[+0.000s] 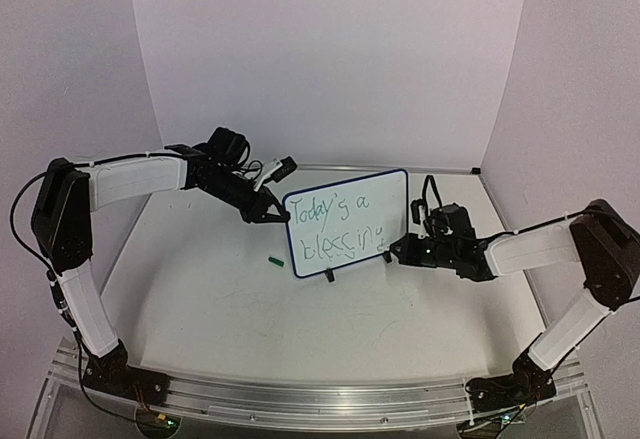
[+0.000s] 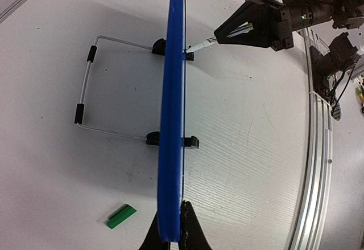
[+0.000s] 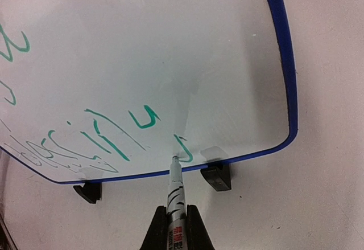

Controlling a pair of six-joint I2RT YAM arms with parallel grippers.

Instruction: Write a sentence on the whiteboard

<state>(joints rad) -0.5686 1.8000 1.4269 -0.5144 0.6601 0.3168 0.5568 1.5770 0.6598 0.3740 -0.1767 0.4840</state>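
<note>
white table [image 1: 220,304], pale walls [image 1: 330,59] | left gripper [image 1: 274,216] clamps whiteboard [image 1: 345,221] | right gripper [image 1: 402,250] grips marker [image 3: 175,190]

i'm looking at two matching arms. the left arm [image 1: 130,181] is showing smooth white shells along its long links and bulky matte black housings at every joint, and the right arm [image 1: 535,247] is wearing the same colours. a thin black cable [image 1: 15,224] is running outside the left arm's elbow housing, and white wires [image 1: 262,169] are trailing by its wrist. the left gripper [image 1: 275,217] is showing up all black, with slim tapering fingers. the right gripper [image 2: 222,35] is reading as a black wedge with pale inner faces, and a tiny green light [image 2: 303,16] is glowing on the block behind it.
</note>
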